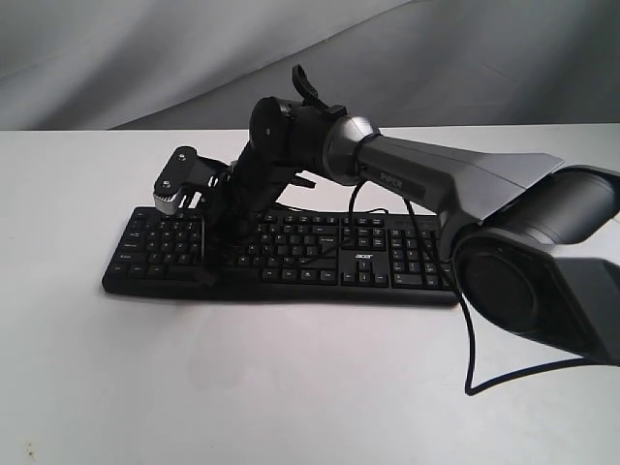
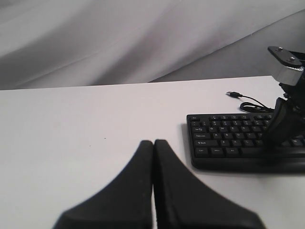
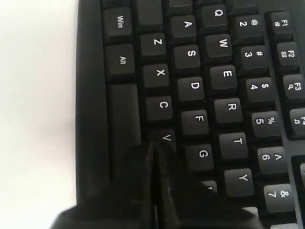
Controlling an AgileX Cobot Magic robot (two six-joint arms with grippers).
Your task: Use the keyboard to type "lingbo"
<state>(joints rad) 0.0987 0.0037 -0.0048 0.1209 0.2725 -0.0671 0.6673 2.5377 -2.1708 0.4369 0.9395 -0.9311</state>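
Note:
The black keyboard [image 1: 387,254] lies across the middle of the white table, acer logo [image 1: 360,258] facing front. My right arm reaches across it from the right, and its gripper [image 1: 207,275] points down at the left half of the keys. In the right wrist view the right gripper [image 3: 152,146] is shut and empty. Its tips sit at the bottom letter row next to the V key [image 3: 166,138], at the space bar's edge, over the keyboard [image 3: 190,86]. My left gripper [image 2: 153,142] is shut and empty, off the left end of the keyboard [image 2: 224,136]; it does not show in the exterior view.
The keyboard's thin USB cable [image 2: 250,103] curls on the table behind it, plug [image 2: 232,94] lying loose. A black cable [image 1: 471,339] hangs from the right arm and loops onto the table at the front right. A grey cloth backdrop [image 1: 145,58] rises behind the table.

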